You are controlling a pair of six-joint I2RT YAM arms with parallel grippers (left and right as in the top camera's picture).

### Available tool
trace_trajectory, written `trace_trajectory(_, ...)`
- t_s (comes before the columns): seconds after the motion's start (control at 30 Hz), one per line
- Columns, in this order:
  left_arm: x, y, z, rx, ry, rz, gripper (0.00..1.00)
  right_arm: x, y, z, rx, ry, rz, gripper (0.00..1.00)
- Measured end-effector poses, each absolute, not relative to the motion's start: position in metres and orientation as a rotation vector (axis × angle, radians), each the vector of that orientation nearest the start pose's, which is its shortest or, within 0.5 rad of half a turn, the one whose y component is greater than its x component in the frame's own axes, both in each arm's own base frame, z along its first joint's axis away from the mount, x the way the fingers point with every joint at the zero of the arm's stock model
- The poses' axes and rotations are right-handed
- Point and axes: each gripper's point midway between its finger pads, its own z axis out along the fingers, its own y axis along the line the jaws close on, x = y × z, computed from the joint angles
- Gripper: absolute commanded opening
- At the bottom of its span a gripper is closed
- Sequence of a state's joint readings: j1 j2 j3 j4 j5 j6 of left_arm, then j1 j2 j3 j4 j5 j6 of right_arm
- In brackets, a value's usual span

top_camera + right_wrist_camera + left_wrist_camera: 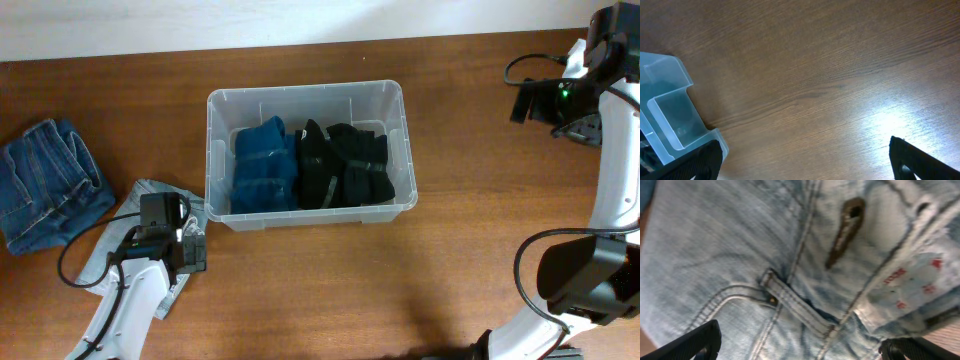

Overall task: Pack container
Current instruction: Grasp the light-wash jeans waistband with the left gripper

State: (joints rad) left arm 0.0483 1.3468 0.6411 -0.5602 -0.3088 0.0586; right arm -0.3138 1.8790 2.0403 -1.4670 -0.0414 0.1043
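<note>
Container, a clear rectangular plastic tub at mid-table, holds folded blue cloth and black cloth. My left gripper, fingers wide, hangs over pale-blue denim jeans beside it. My right gripper, also wide, is over the brown wooden table near the tub's corner.

Overhead straight down on table, left wrist close above pale jeans, right wrist shares container corner with overhead.

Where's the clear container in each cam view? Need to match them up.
Overhead: container at centre of the picture.
Left wrist: not in it; light denim fills the frame.
Right wrist: one corner of the container at the lower left edge.
Shared landmark: the wooden table, also under the right wrist view.
</note>
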Motion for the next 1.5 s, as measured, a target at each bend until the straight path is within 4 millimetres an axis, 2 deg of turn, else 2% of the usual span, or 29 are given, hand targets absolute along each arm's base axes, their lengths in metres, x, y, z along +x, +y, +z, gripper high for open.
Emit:
trace_trajectory(0.13, 0.254, 0.059, 0.035, -0.039, 2.814, 0.417, 0.99, 0.38, -0.116, 0.227, 0.589, 2.812, 0.019, 0.99)
trace_trajectory(0.33, 0.256, 0.055, 0.059, -0.031, 2.736, 0.382, 0.99, 0.38, -0.116, 0.227, 0.589, 2.812, 0.019, 0.98)
trace_trajectory(0.43, 0.255, 0.053, 0.063, -0.021, 2.728, 0.365, 0.99, 0.379, -0.116, 0.226, 0.589, 2.812, 0.019, 0.99)
trace_trajectory(0.63, 0.252, 0.05, 0.055, -0.005, 2.766, 0.339, 0.99, 0.379, -0.116, 0.226, 0.589, 2.813, 0.019, 0.99)
trace_trajectory(0.9, 0.25, 0.048, 0.032, 0.009, 2.849, 0.332, 0.99, 0.379, -0.116, 0.226, 0.589, 2.812, 0.019, 0.98)
trace_trajectory(1.07, 0.247, 0.053, 0.01, 0.017, 2.923, 0.375, 1.0, 0.379, -0.116, 0.226, 0.589, 2.812, 0.019, 0.98)
trace_trajectory(1.17, 0.253, 0.057, 0.008, 0.014, 2.917, 0.405, 0.99, 0.379, -0.116, 0.226, 0.59, 2.813, 0.019, 0.99)
trace_trajectory(1.23, 0.258, 0.059, 0.009, 0.01, 2.906, 0.425, 0.93, 0.379, -0.116, 0.226, 0.59, 2.812, 0.019, 0.99)
trace_trajectory(1.3, 0.261, 0.061, 0.008, 0.001, 2.9, 0.44, 0.65, 0.38, -0.116, 0.227, 0.588, 2.812, 0.019, 0.99)
trace_trajectory(1.4, 0.262, 0.064, 0.006, 0.006, 2.901, 0.471, 0.37, 0.379, -0.116, 0.226, 0.589, 2.813, 0.019, 0.99)
trace_trajectory(1.5, 0.264, 0.068, 0.006, 0.009, 2.894, 0.507, 0.22, 0.379, -0.116, 0.226, 0.589, 2.812, 0.019, 0.99)
